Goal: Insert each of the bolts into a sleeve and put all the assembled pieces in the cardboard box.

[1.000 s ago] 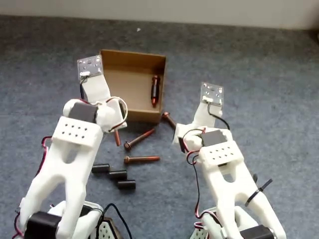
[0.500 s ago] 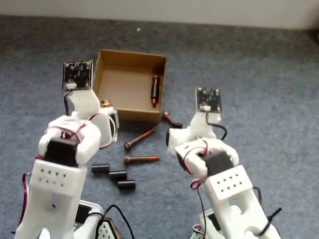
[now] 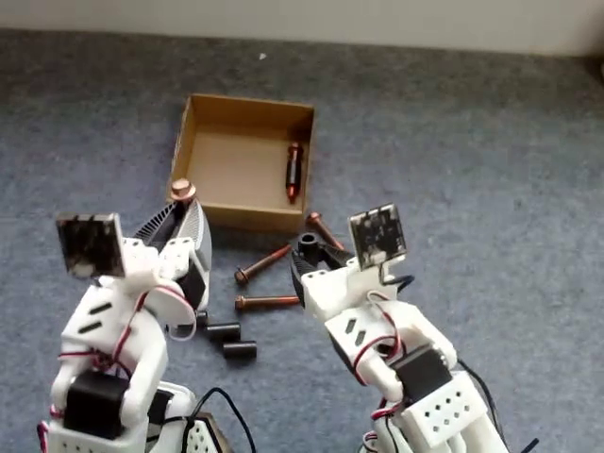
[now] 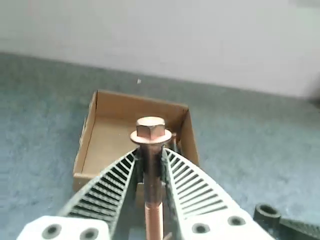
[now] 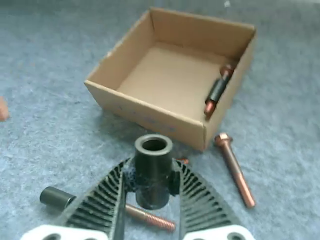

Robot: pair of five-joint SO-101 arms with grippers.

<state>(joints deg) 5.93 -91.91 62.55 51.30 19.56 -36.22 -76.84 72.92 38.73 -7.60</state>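
Since both arms have lifted, we list: left gripper point(image 4: 151, 153) clamping 1 bolt point(image 4: 150, 134), right gripper point(image 5: 152, 165) clamping 1 sleeve point(image 5: 153, 175); insertion next.

In the cardboard box point(image 3: 250, 113), at its right wall, an assembled piece point(image 3: 294, 172); before the box loose bolts point(image 3: 269, 302), then sleeves point(image 3: 223, 332).

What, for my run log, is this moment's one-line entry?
left jaws: bolt held | right jaws: sleeve held | box: one assembled piece
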